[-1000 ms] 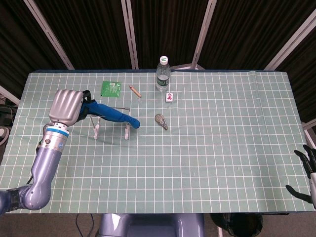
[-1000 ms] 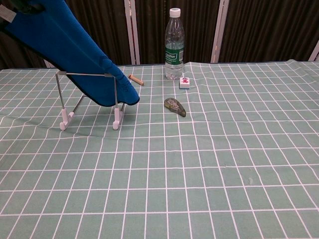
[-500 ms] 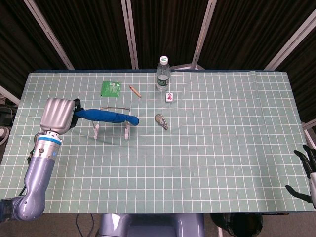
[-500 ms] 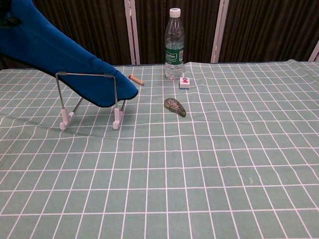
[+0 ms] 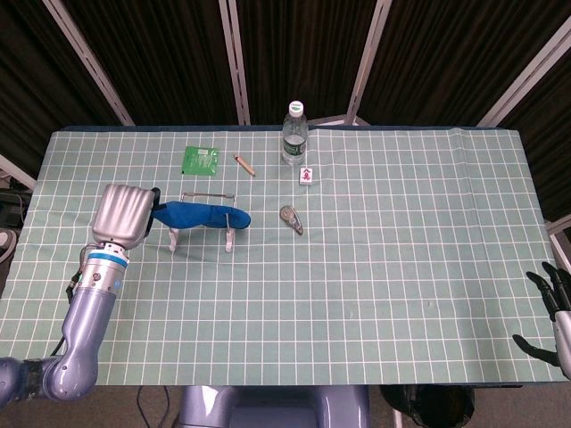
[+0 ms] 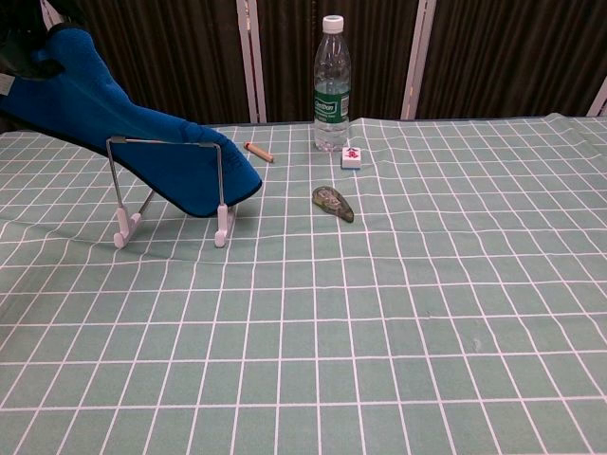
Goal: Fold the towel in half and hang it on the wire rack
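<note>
The left hand point(image 5: 124, 214) holds one end of the blue towel point(image 5: 201, 215), and the rest of the towel lies across the wire rack point(image 5: 203, 227), which stands near the back left part of the table point(image 5: 401, 267). The right hand point(image 5: 551, 312) is at the table's front right corner with its fingers spread apart and nothing in it. A water bottle point(image 5: 294, 134) stands by the back edge.

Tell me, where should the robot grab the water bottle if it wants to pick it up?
Probably around the water bottle's middle, at the green label, coming in from the side. It stands upright and round, so fingers can wrap it there. The small tile sits close in front, so the right side or back looks freer.
</note>
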`<act>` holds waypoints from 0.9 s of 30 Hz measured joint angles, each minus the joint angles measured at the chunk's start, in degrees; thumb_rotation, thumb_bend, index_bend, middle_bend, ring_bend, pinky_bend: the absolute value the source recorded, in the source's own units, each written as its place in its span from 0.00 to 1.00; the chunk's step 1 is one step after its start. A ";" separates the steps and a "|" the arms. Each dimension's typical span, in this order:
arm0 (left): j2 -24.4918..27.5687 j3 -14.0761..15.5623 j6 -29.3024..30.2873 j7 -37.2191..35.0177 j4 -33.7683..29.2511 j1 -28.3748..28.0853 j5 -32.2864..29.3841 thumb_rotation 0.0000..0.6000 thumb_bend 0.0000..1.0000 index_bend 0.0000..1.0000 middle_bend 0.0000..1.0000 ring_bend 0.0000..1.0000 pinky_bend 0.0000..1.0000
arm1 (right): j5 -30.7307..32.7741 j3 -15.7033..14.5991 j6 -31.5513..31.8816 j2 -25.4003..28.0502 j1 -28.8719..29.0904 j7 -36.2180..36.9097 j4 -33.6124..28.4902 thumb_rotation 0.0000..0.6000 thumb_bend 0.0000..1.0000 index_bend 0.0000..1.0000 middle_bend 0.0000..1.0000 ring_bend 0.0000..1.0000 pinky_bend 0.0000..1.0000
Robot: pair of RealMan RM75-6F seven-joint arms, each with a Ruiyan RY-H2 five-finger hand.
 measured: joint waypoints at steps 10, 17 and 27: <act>-1.33 -3.32 2.17 8.68 2.55 -5.53 -11.17 1.00 0.73 0.93 0.98 0.95 1.00 | 0.85 0.14 -0.63 -0.20 0.21 -0.03 0.27 1.00 0.00 0.13 0.00 0.00 0.00; 0.07 -4.91 3.65 13.32 6.05 -8.41 -16.22 1.00 0.73 0.93 0.98 0.95 1.00 | 1.03 0.15 -1.21 -0.29 0.48 0.04 0.47 1.00 0.00 0.13 0.00 0.00 0.00; 1.09 -4.93 -3.51 12.00 13.21 -9.82 -16.24 1.00 0.73 0.93 0.98 0.95 1.00 | 1.22 0.09 -1.45 -0.49 0.57 -0.46 0.30 1.00 0.00 0.13 0.00 0.00 0.00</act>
